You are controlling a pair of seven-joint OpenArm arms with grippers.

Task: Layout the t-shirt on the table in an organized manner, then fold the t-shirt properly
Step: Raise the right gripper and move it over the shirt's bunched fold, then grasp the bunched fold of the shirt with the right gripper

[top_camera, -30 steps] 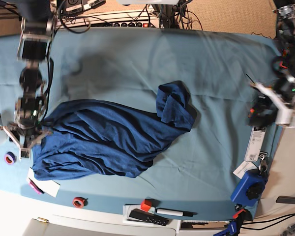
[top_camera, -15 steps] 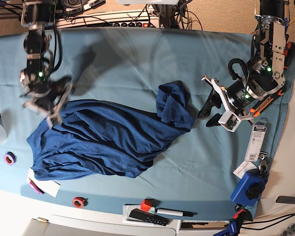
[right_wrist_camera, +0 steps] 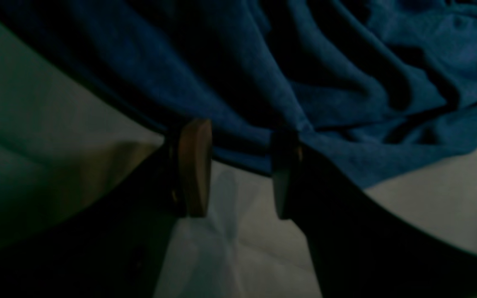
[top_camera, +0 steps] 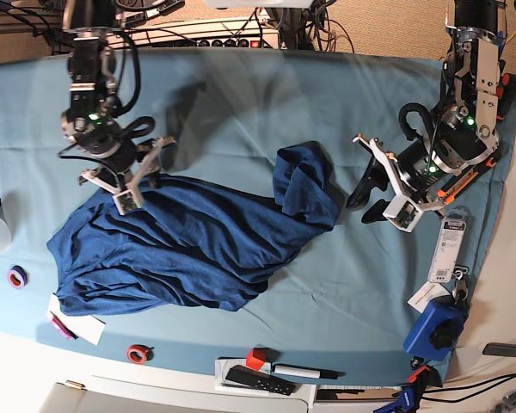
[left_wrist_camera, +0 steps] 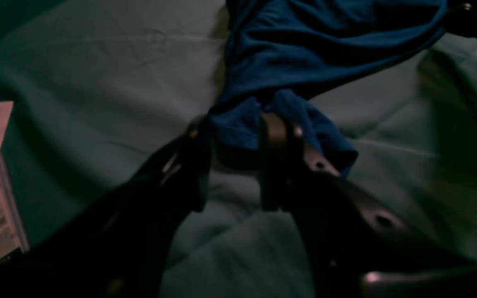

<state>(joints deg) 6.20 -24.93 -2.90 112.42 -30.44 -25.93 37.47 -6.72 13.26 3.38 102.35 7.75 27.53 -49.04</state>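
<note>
The dark navy t-shirt (top_camera: 181, 245) lies crumpled on the teal table (top_camera: 241, 103), its body spread to the left and a bunched part (top_camera: 305, 185) sticking up at the centre. My right gripper (top_camera: 125, 188) hovers open at the shirt's upper left edge. In the right wrist view the t-shirt (right_wrist_camera: 346, 82) hem runs just past the right gripper (right_wrist_camera: 238, 174), jaws apart. My left gripper (top_camera: 361, 202) stands open just right of the bunched part, apart from it. Seen from the left wrist, the t-shirt (left_wrist_camera: 304, 49) tip shows beyond the left gripper (left_wrist_camera: 238, 165).
A purple tape roll (top_camera: 17, 277), a white paper (top_camera: 77, 327) and a red tape roll (top_camera: 138, 353) lie at the front left. A remote (top_camera: 258, 380), red cube (top_camera: 256, 359) and marker (top_camera: 305, 372) sit at the front edge. A blue device (top_camera: 434, 331) and tags (top_camera: 447, 249) lie at the right.
My right arm has left the shirt's left end and swung up to its upper left edge. My left arm came in from the right edge toward the bunched part, then held still.
</note>
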